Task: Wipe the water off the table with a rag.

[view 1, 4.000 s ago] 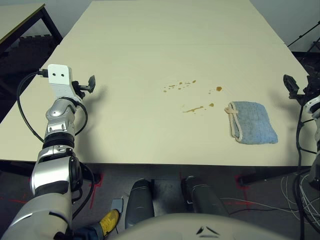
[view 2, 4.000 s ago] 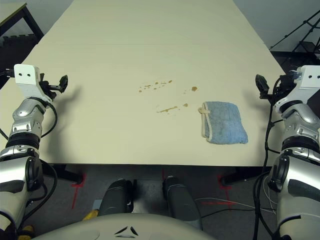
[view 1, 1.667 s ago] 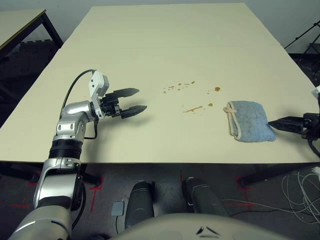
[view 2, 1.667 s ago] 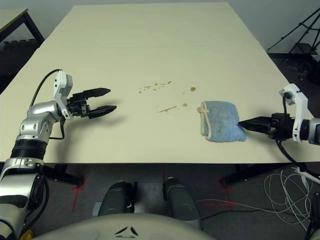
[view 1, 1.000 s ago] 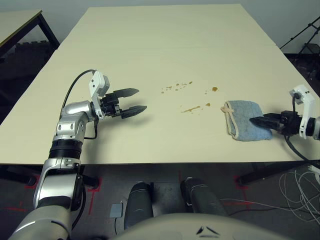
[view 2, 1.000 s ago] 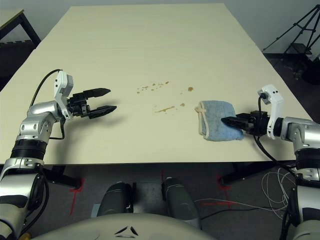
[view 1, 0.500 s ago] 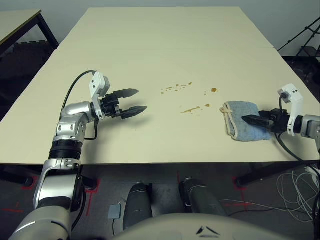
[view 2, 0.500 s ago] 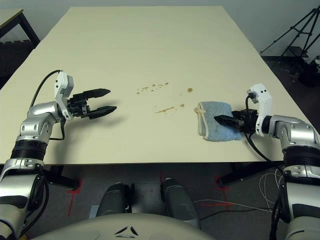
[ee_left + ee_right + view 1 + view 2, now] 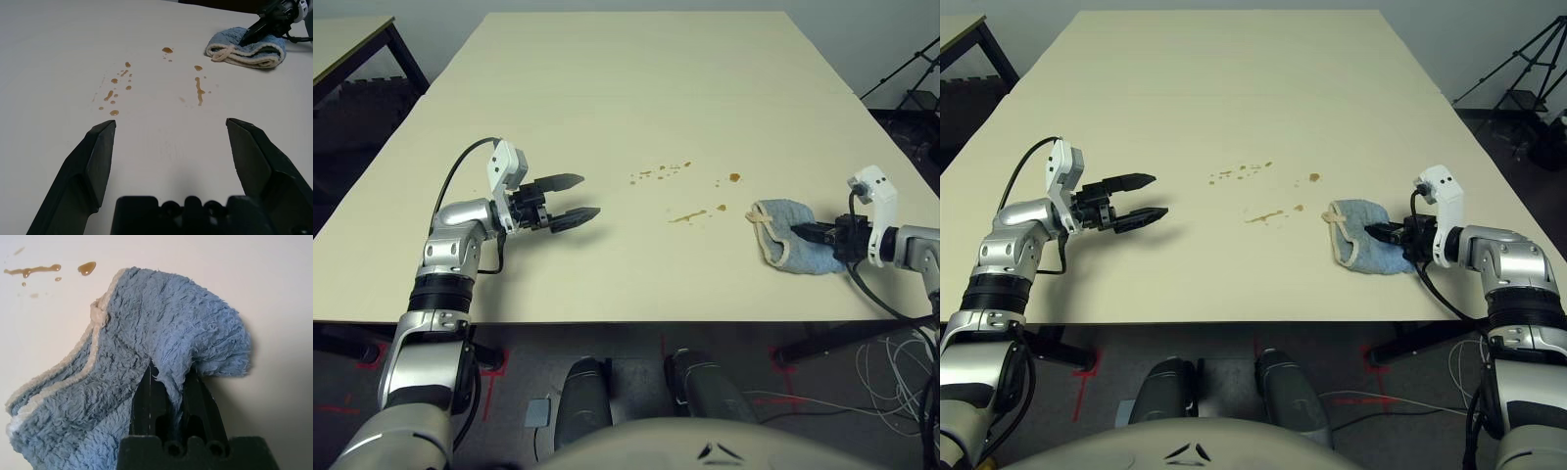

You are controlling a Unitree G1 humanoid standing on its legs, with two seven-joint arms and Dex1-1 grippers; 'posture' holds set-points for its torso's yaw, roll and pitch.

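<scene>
The right tool [image 9: 1373, 232] is pinched tight on the blue-grey rag [image 9: 181, 323], a ridge of its pile drawn up between the two black fingers. The cloth is bunched around the grip but looks to be resting on the counter [image 9: 1185, 284] still, near the edge on the robot's side and over to the robot's right. Its cream hem faces left, toward the robot's middle.

The relation that matters comes next: the water [image 9: 687, 215] lies to the left of the rag and somewhat farther out from the robot. The closest brown drops are just off the hem side; a thin streak runs roughly left to right on their left, and a scattered row of small drops [image 9: 661, 170] sits farther left and farther away. So the coming move should be a sweep of the right arm leftward and outward, hem side leading, with the cloth kept pressed flat; a bunched rag could ride over the smaller drops.

Across the spill, well apart from it on the left, the left tool [image 9: 1161, 196] stands open and empty. The right arm is nearer and already has the cloth, so the wiping seems its job.
</scene>
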